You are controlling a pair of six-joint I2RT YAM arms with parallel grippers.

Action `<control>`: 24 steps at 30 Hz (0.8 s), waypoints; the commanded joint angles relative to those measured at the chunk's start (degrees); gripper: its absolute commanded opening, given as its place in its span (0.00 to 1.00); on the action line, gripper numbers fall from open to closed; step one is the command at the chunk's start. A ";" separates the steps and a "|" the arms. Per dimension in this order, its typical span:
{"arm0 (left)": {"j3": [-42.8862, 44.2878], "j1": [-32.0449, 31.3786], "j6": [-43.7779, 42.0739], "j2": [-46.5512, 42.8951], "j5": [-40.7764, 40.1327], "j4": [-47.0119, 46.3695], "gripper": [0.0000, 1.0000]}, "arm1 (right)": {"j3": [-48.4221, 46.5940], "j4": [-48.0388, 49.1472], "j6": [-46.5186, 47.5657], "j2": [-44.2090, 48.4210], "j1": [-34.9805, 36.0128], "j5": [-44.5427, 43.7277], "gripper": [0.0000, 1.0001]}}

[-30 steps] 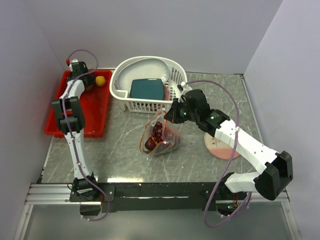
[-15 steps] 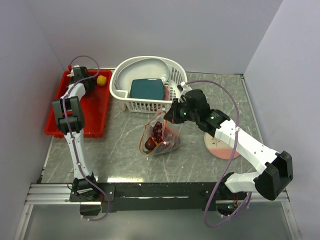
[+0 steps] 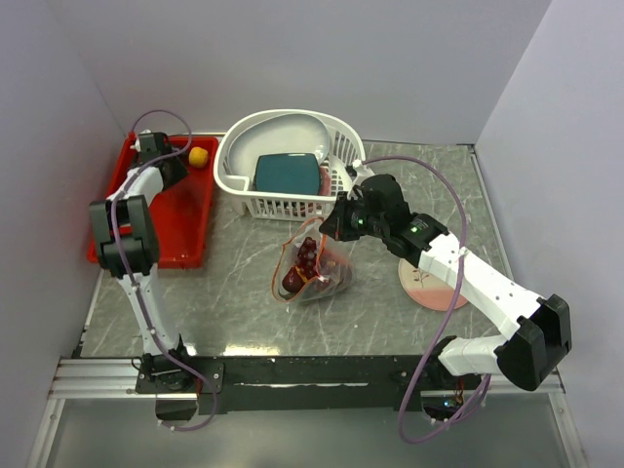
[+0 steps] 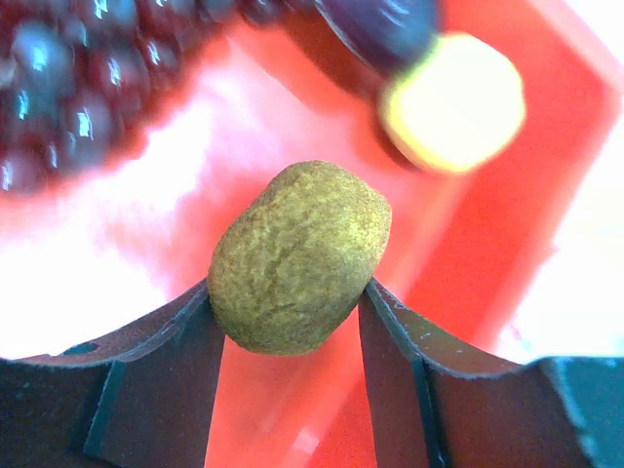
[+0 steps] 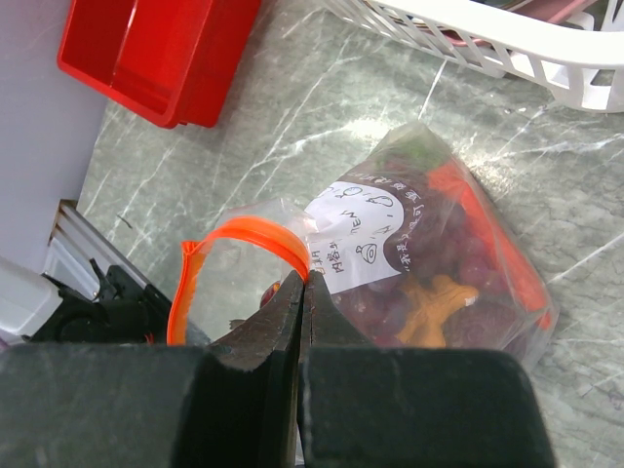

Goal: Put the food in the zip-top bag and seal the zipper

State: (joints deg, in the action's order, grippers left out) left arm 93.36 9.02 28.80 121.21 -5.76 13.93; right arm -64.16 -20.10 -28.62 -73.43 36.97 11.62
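Observation:
My left gripper is shut on an olive-brown rounded toy food over the far end of the red tray. Dark purple grapes, a purple piece and a yellow fruit lie behind it. In the top view the left gripper is beside the yellow fruit. My right gripper is shut on the mouth edge of the zip-top bag, by its orange zipper, which bows open. The bag holds grapes and an orange piece.
A white slotted basket with a teal dish stands behind the bag. A round pink-and-cream plate lies under the right arm. The red tray runs along the left wall.
The left arm's elbow has swung left and its gripper has shifted slightly nearer within the tray's far end. The right arm and bag have not moved.

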 commanded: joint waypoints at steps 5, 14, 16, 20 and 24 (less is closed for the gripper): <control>-18.53 -7.33 5.23 -27.73 5.32 0.30 0.35 | 0.88 2.52 0.94 2.24 -0.14 -2.04 0.00; -32.01 -24.55 5.83 -55.17 9.89 7.93 0.34 | -0.35 1.64 1.02 2.15 -0.14 -2.91 0.00; -32.10 -26.58 5.13 -57.91 14.43 9.53 0.34 | -1.05 1.11 1.29 2.24 -0.14 -3.27 0.00; -31.75 -31.76 4.51 -63.45 22.63 13.22 0.34 | -2.37 0.15 1.38 2.24 -0.06 -4.23 0.00; -34.21 -35.20 5.48 -67.50 28.24 13.05 0.35 | -3.78 -1.17 1.46 2.24 -0.14 -5.20 0.00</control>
State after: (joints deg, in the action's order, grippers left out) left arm 61.10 -23.29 33.87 56.97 13.54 25.30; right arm -64.14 -20.95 -28.40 -72.88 36.97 8.82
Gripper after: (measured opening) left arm 0.567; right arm 0.009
